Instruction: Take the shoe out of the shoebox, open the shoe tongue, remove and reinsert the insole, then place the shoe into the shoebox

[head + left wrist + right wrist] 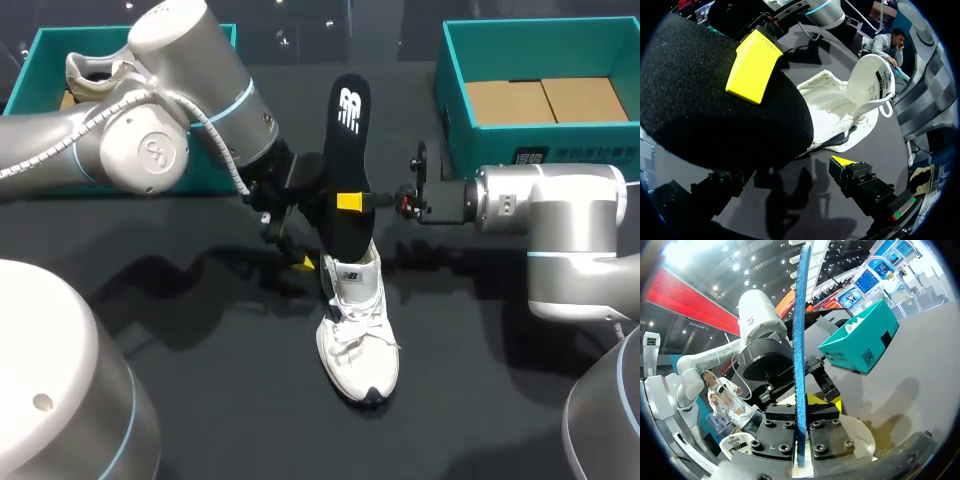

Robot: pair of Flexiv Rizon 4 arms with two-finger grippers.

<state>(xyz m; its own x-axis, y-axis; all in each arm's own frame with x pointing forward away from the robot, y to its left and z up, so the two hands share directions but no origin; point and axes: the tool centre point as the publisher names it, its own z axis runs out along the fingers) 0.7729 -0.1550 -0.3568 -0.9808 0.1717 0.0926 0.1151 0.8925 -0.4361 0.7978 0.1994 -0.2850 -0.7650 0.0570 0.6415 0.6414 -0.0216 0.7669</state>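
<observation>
- Two steps of the task looked finished: the shoe (pixel 358 335) was out on the table (pixel 200 400), and its tongue (pixel 871 80) stood lifted away from the opening.
- The insole step was in hand. The black insole (pixel 347 150) stood nearly upright, almost wholly out of the shoe, with its lower end at the shoe's mouth. I could not tell from this alone whether it was coming out or going back in.
- The right gripper (pixel 350 202) pinched the insole at about mid-length, one finger on each face. In the right wrist view the insole's blue edge ran straight up between the two fingers.
- The left gripper (pixel 292 252) hung just beside the shoe's heel end with its fingers spread and nothing between them. From its wrist view the insole loomed ahead of it and the shoe's open collar lay beyond.
- For reinsertion, the next move would likely call for tilting the insole toward the toe and sliding it down. The left gripper would steady the heel or hold the tongue back so the tip did not catch.
- One teal shoebox (pixel 455 100) waited well apart, behind the right arm.
</observation>
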